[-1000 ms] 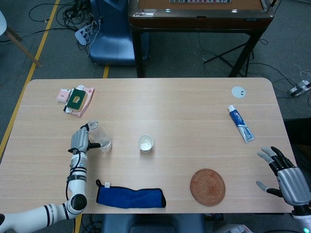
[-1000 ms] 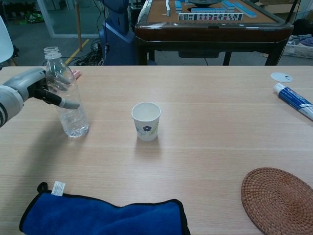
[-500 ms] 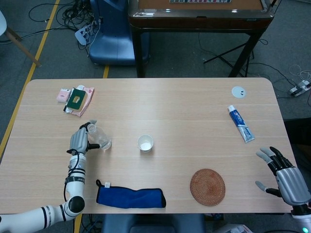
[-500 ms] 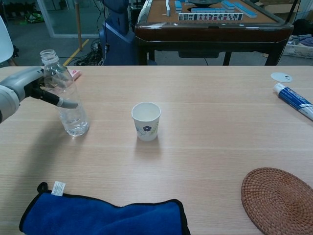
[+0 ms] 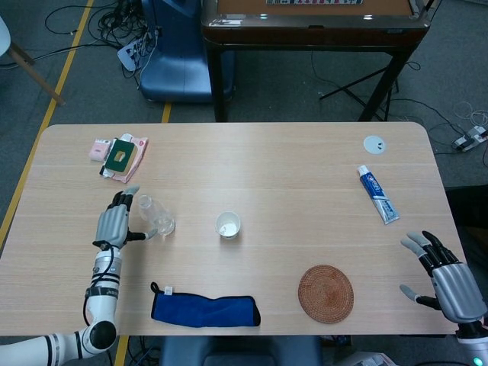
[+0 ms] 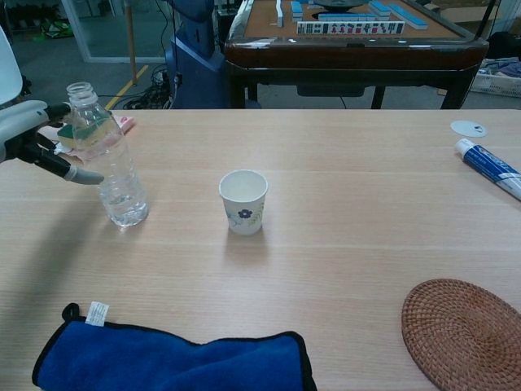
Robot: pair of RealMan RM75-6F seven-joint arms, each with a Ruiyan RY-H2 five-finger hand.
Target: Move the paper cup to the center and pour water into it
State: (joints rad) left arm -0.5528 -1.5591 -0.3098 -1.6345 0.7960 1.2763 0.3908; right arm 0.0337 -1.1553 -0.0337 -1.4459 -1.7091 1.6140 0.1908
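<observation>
Paper cup (image 6: 243, 201) is being left standing upright at mid-table, uncapped water bottle (image 6: 107, 156) upright to its left.

Left hand (image 5: 113, 226) is being kept just beside the bottle, fingers spread, apparently not touching; right hand (image 5: 446, 276) is being held open, empty, near the woven coaster (image 5: 325, 293).

By my fingers I count one water bottle (image 5: 155, 216), one paper cup (image 5: 227, 225), one blue cloth (image 5: 204, 310), one woven coaster (image 5: 325, 293), one toothpaste tube (image 5: 378, 194), one white disc (image 5: 374, 143) and one packet pile (image 5: 120, 157).
</observation>
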